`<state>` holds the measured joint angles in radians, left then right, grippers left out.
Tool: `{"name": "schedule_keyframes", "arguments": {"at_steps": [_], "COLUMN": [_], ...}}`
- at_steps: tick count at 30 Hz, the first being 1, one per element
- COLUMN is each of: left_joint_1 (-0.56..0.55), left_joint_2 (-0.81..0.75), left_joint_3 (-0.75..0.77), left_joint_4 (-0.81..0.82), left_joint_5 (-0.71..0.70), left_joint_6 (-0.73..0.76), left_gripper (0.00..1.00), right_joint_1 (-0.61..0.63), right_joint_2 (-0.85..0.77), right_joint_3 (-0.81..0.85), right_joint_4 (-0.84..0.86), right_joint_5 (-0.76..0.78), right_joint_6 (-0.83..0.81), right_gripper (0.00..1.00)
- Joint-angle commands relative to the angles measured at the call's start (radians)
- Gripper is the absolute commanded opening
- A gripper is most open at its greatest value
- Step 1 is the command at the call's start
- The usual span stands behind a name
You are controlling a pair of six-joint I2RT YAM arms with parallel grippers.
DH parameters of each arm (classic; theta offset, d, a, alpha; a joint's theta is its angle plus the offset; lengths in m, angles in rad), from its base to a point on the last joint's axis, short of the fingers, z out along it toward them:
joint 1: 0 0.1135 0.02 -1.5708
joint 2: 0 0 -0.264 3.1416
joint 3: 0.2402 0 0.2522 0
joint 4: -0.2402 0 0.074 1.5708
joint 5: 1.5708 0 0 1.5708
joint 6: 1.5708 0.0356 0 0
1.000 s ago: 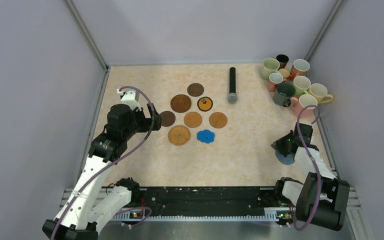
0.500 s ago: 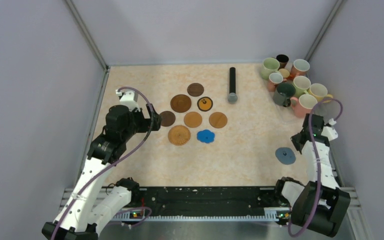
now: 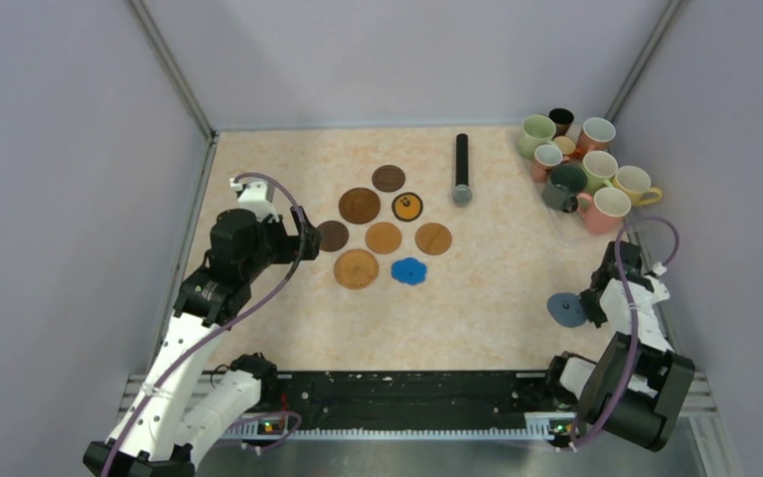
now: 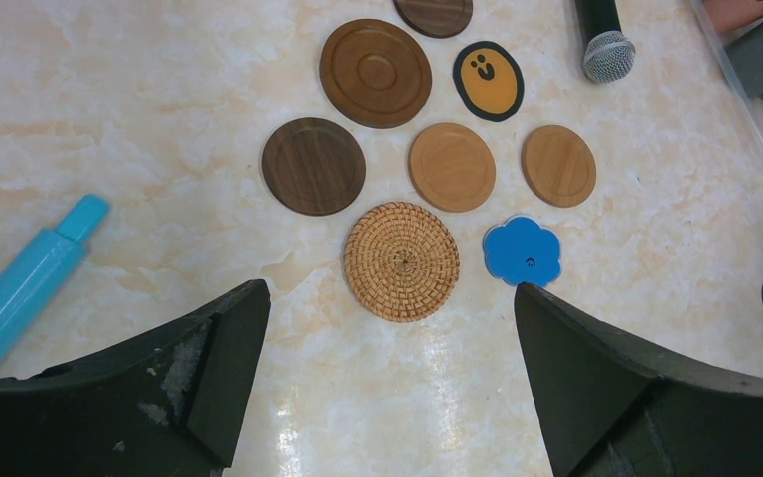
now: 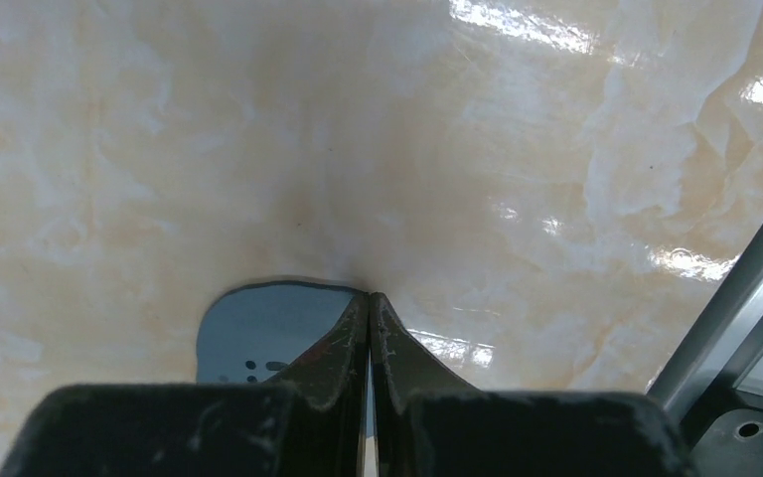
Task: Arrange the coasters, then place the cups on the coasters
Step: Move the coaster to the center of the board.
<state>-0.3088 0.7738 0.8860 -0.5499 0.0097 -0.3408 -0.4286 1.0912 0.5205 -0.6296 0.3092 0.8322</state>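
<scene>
Top external view: table (image 3: 487, 278) w/ cups (image 3: 581, 164) bunched at upper right, prob. parked till the mats are set. Eight coasters (image 3: 382, 237) sit in a loose cluster centre-left. Left gripper (image 3: 310, 238) hangs beside them, jaws wide, holding nothing, part-covering the leftmost disc. Microphone (image 3: 462, 167) lies upper centre. Grey-blue coaster (image 3: 564, 309) sits alone at lower right. Right gripper (image 5: 370, 298) is clenched, tips at its edge, likely to slide it, not lift. Exact contact pt hidden; coaster's near half is cut off in right wrist view.

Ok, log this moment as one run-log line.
left gripper open near coasters | right gripper shut, tips at grey-blue coaster edge | cups clustered far right, off coasters
</scene>
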Motion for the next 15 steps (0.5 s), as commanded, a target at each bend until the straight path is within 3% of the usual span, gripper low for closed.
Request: {"name": "schedule_keyframes", "arguments": {"at_steps": [1,15], "left_joint_1": [-0.004,-0.003], "left_joint_2": [-0.012,0.002], "left_joint_3": [-0.004,-0.002], "left_joint_4": [0.031,0.036], "left_joint_5": [0.000,0.000], "left_joint_6": [0.008,0.006], "left_gripper": [0.99,0.99], "right_joint_1": [-0.005,-0.003], "right_joint_2": [0.026,0.016], "right_joint_3": [-0.009,-0.101], "right_joint_4": [0.032,0.217], "right_joint_5": [0.026,-0.251], "right_joint_6": [0.035,-0.035], "right_gripper": [0.00,0.00]}}
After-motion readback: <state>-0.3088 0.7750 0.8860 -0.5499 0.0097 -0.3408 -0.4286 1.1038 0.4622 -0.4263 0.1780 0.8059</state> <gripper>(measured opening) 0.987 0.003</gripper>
